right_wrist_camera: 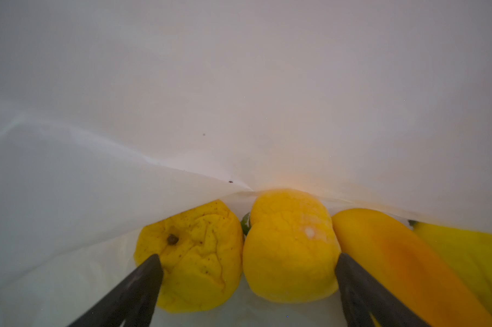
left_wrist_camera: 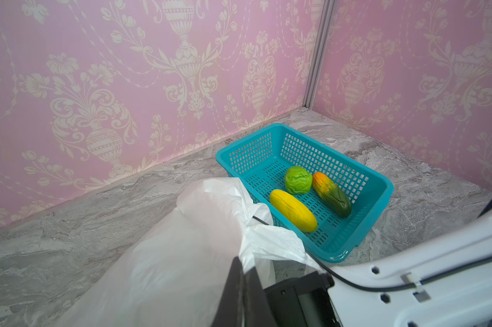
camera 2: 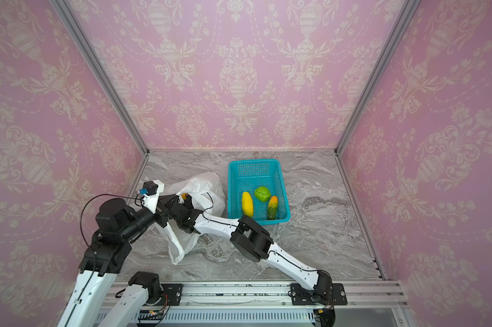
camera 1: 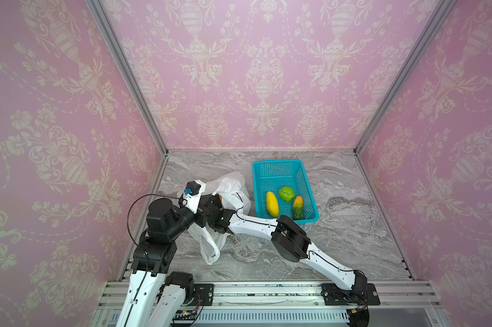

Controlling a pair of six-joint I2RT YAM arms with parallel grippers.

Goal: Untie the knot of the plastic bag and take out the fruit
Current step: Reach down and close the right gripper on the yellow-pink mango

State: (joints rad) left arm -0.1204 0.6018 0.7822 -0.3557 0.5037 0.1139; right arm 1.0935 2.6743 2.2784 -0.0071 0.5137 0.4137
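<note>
One yellow fruit (camera 1: 272,204) in basket (camera 1: 277,162), long axis near-to-far.

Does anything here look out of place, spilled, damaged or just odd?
Nothing has spilled. One oddity: inside the plastic bag, a round yellow fruit with a dark stem dimple looks crumpled and dented, unlike the smoother yellow fruit beside it. The teal basket stands level.

Grey marble table (camera 1: 352,226): one white plastic bag (camera 1: 230,184), around the right fingers (right_wrist_camera: 131,291); one teal basket (camera 1: 275,162), near them.
</note>
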